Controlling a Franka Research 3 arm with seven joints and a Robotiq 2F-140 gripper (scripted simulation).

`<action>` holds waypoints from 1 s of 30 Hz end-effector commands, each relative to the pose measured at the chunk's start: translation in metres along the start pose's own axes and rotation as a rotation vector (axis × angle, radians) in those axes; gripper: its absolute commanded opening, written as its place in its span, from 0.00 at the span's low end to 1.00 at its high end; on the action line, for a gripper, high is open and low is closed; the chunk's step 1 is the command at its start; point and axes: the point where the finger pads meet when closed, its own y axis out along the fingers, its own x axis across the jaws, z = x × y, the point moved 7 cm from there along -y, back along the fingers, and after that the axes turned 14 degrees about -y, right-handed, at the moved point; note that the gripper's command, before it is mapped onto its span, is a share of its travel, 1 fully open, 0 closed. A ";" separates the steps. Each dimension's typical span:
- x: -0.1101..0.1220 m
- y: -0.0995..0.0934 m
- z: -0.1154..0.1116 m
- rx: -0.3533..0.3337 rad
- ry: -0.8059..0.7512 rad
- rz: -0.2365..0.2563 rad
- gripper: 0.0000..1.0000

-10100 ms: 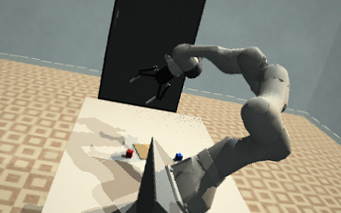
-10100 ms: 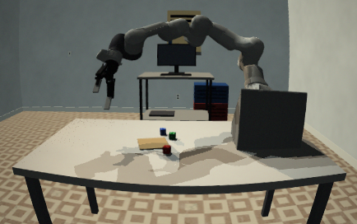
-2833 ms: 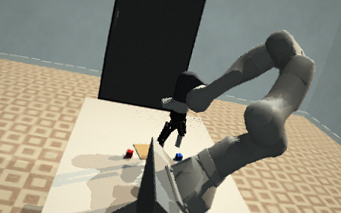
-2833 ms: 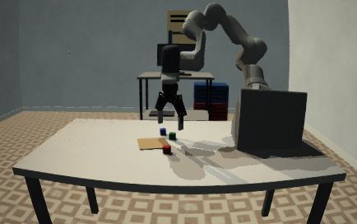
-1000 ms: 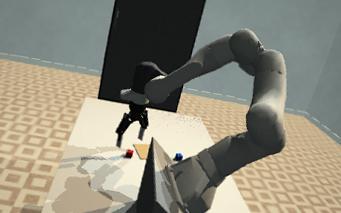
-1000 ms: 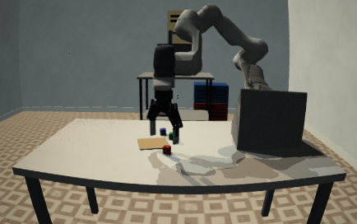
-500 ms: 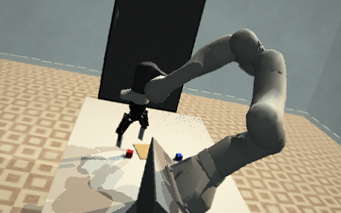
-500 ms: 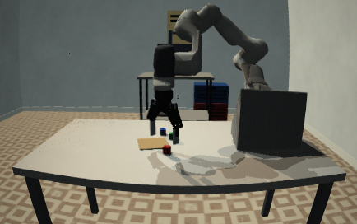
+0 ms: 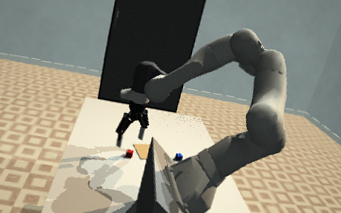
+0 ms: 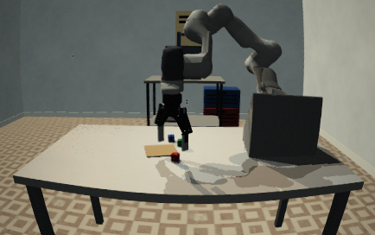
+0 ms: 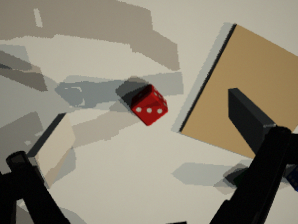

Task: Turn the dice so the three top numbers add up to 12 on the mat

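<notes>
A red die (image 9: 129, 153) (image 10: 174, 157) (image 11: 149, 106) lies on the white table just off the edge of the tan mat (image 9: 141, 150) (image 10: 160, 150) (image 11: 246, 93); one of its faces shows three pips in the wrist view. A blue die (image 9: 178, 157) (image 10: 171, 138) and a green die (image 10: 180, 142) lie on the table beyond the mat, also off it. My gripper (image 9: 131, 131) (image 10: 173, 142) (image 11: 148, 114) is open and empty. It hangs a little above the table over the red die, one finger over the mat's edge.
A large dark box (image 10: 282, 125) (image 9: 151, 204) stands on the table (image 10: 95, 155) beside the arm's base. A second table and stacked blue and red crates (image 10: 221, 99) stand at the back of the room.
</notes>
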 end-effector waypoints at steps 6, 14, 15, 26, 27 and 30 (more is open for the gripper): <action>0.000 -0.031 0.000 -0.002 0.002 -0.001 1.00; 0.000 -0.076 0.000 -0.002 0.002 -0.001 1.00; -0.001 -0.079 0.001 -0.002 0.002 -0.001 1.00; -0.001 -0.082 0.001 -0.002 0.002 -0.001 1.00; -0.001 -0.082 0.001 -0.002 0.002 -0.001 1.00; 0.016 -0.083 -0.012 -0.002 0.047 -0.007 1.00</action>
